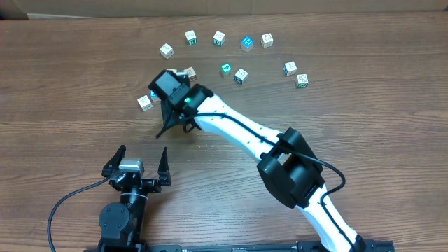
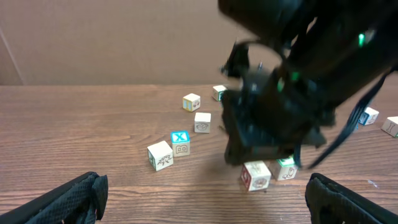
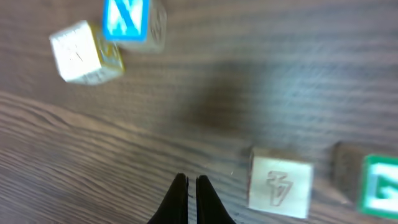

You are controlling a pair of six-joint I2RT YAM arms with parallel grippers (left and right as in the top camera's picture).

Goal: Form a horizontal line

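Fingers of the right gripper [image 3: 192, 182] are pressing fully together, gripping nothing, tips pointing at the table [image 3: 249, 93]. Just beside that gripper, the horizontal line [image 2: 257, 175] is showing as only a pale cube [image 3: 280, 185] and a green-faced cube [image 3: 380, 186] sitting side by side, slightly apart. Farther beyond the gripper, a blue cube [image 3: 127, 18] is lying. Well apart from it, the left gripper [image 1: 143, 150] is resting spread wide, empty.

**Wood, plastic and cardboard**

Matt brown table [image 1: 364, 133] with visible wood grain. Beyond the arm [image 1: 238, 129], which is smooth glossy white plastic with matt black joints, lie small wooden cubes [image 1: 166, 50] with pale faces, some painted teal or blue. Dull brown cardboard [image 2: 93, 37] stands behind.
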